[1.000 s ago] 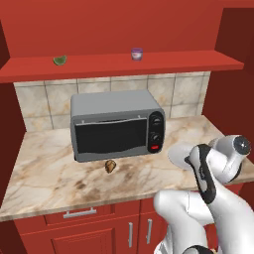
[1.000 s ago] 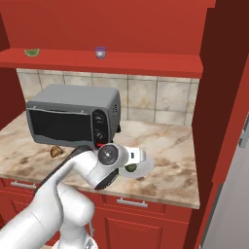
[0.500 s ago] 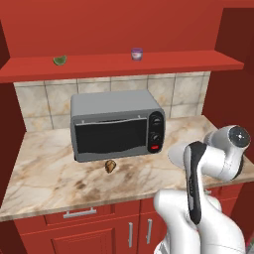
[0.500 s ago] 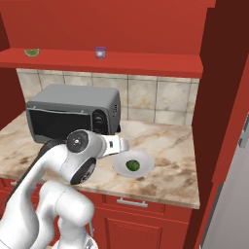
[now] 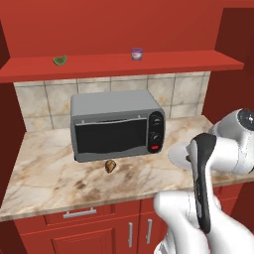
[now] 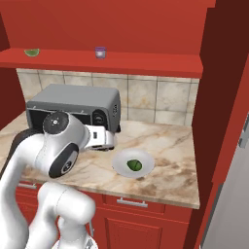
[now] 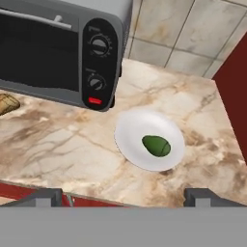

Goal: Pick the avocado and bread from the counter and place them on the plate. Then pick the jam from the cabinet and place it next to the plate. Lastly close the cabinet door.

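Your arm has swung back; gripper (image 7: 123,195) spread, empty. Avocado (image 7: 156,145) lies on plate (image 7: 130,140); toaster oven (image 7: 58,53) at ten o'clock, bread (image 7: 6,103) beside it.

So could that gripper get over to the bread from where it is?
Probably yes. The bread lies in the open on the counter before the toaster oven, and the gripper is open and empty.
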